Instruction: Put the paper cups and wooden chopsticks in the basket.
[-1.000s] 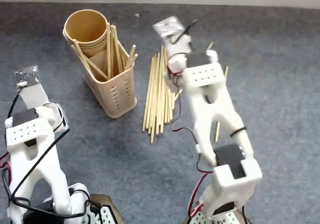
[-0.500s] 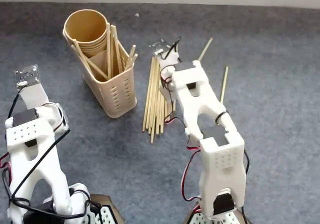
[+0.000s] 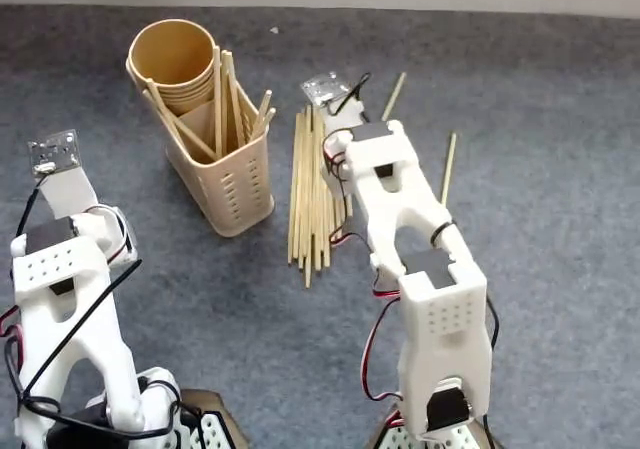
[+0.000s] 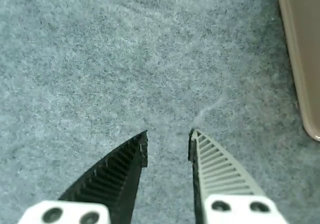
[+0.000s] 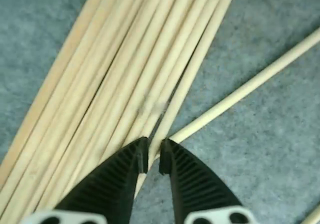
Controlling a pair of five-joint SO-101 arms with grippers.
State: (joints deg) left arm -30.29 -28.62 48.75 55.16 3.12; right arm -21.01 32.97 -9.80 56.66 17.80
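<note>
Lowered since a second ago, the right arm (image 3: 400,199) now lies folded down over the pile of wooden chopsticks (image 3: 308,199). One loose chopstick (image 3: 393,97) beyond it has swung slightly, and the left arm (image 3: 60,269) has not moved. Seen from the high view, the pile lies on the grey carpeted tabletop (image 3: 560,119) just beside the basket (image 3: 230,184), which already holds stacked paper cups (image 3: 175,54) and several chopsticks. In the left wrist view, the left hand (image 4: 167,141) hangs with its jaws apart over bare carpet, the basket's wall at the edge. In the right wrist view, the right hand (image 5: 150,156) has its jaws drawn almost together on the outermost chopstick (image 5: 195,69) of the pile, where a single stick (image 5: 250,84) slants away from it. The step in hand looks like picking chopsticks off the pile. Next, the right hand would need to lift this one clear without dragging its neighbours, carry it over the basket and let it drop in among the others.
</note>
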